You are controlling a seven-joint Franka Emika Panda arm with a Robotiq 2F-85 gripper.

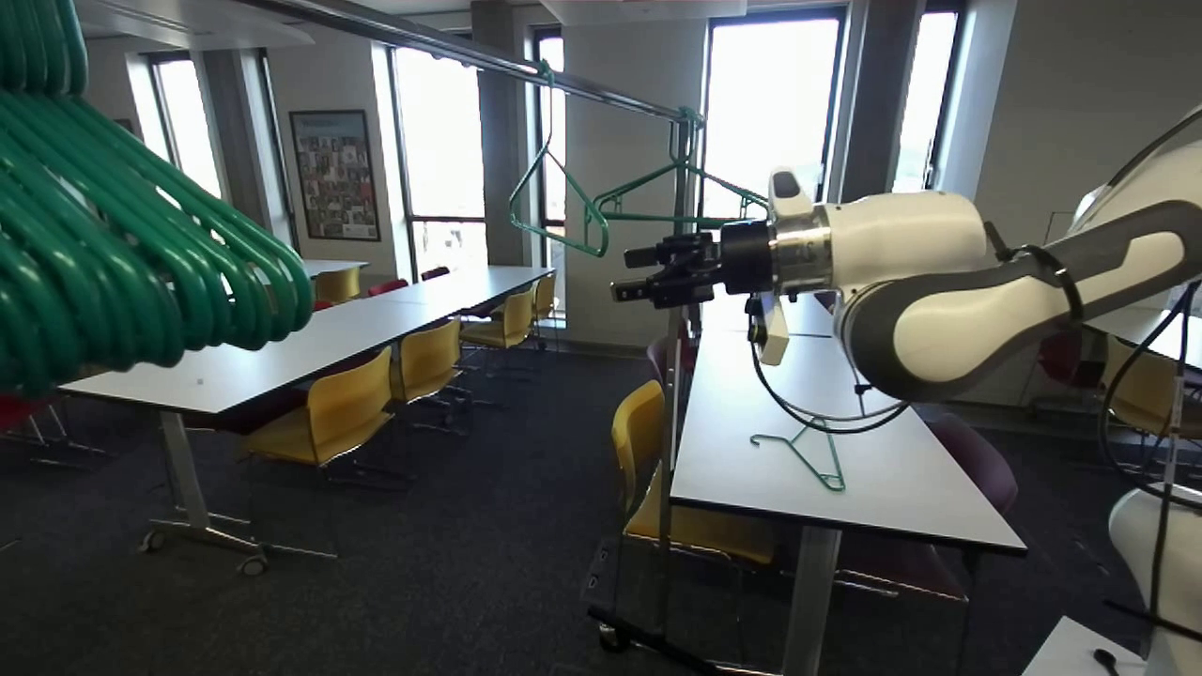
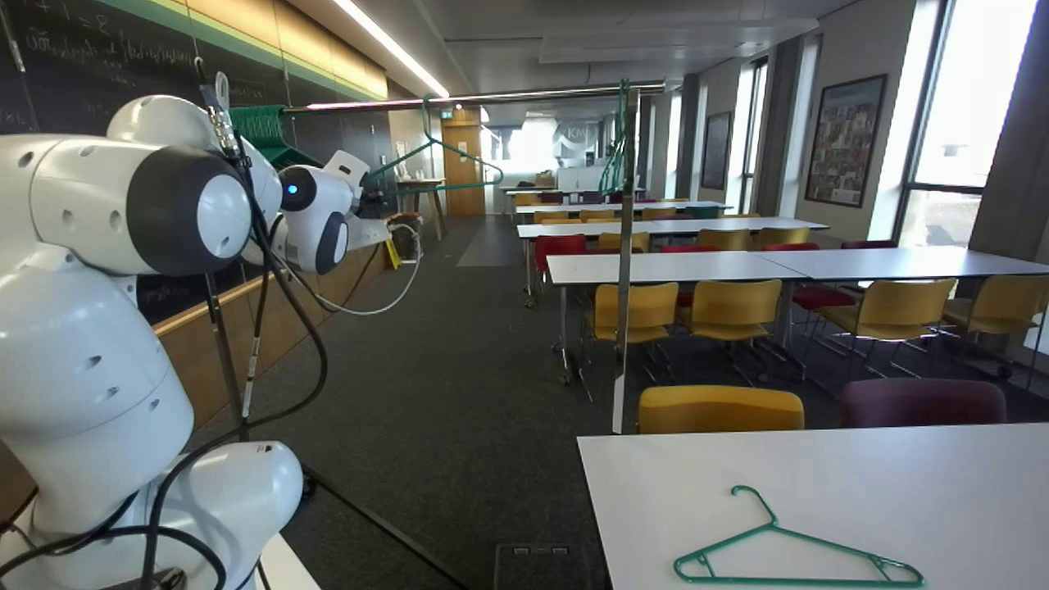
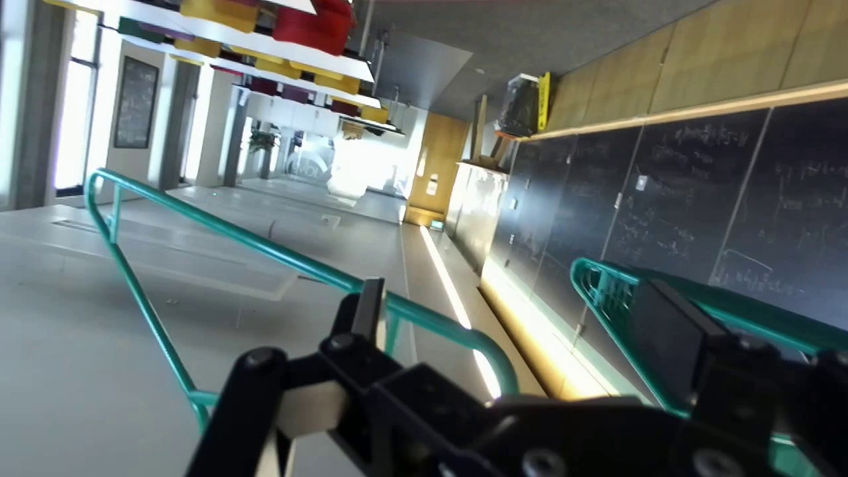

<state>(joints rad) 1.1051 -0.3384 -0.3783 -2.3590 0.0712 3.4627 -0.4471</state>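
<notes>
Near the straight, silvery metal rail (image 1: 601, 92), in an exterior view, the black gripper (image 1: 631, 274) stands just beside a hanging green plastic triangular hanger (image 1: 547, 148).
In an exterior view, another green hanger (image 2: 773, 524) lies on the white tabletop (image 2: 639, 475). In the wrist view, the jaws stand wide, the hung end showing between them, contact unclear; centring it should prevent swinging.

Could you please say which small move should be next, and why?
Perhaps ease the gripper slightly forward: it stands open, and in the wrist view the near end of the hanging green hanger appears between its jaws, yet an exterior view shows hanger and gripper apart.
</notes>
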